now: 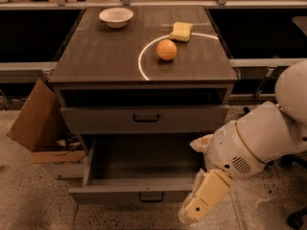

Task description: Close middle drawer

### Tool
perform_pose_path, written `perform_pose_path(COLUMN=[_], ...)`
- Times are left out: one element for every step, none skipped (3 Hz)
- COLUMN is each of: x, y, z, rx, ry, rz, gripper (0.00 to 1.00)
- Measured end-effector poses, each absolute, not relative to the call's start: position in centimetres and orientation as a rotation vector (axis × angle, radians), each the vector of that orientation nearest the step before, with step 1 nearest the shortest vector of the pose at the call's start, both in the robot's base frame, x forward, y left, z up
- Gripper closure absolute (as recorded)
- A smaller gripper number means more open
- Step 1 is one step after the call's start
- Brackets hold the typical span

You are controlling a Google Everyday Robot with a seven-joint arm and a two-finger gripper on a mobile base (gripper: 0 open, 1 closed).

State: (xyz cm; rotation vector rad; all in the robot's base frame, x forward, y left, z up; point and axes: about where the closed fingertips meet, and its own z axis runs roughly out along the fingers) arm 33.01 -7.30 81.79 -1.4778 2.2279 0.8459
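The middle drawer (139, 194) is pulled far out of the grey cabinet. Its flat grey front with a small dark bar handle (151, 196) faces me, and its deep grey box looks empty. The upper drawer (144, 119) above it sits nearly flush. The lowest drawer is hidden below the open one. My gripper (191, 215), cream-coloured on the end of the white arm (254, 145), hangs low at the right end of the middle drawer's front, just in front of its right corner.
On the cabinet top (96, 56) stand a white bowl (116, 17), an orange (166, 49) and a yellow sponge (181, 31). An open cardboard box (36, 128) sits on the floor at the left. Dark shelving runs behind on both sides.
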Motion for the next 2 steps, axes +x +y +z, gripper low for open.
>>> perform_pose_path(x=[33.1,32.8], y=[-7.0,-6.9], z=[77.7,68.4], rx=[-1.472,-1.416], ry=[2.272,2.340], rz=[0.854,0.926], gripper=[0.00,0.00])
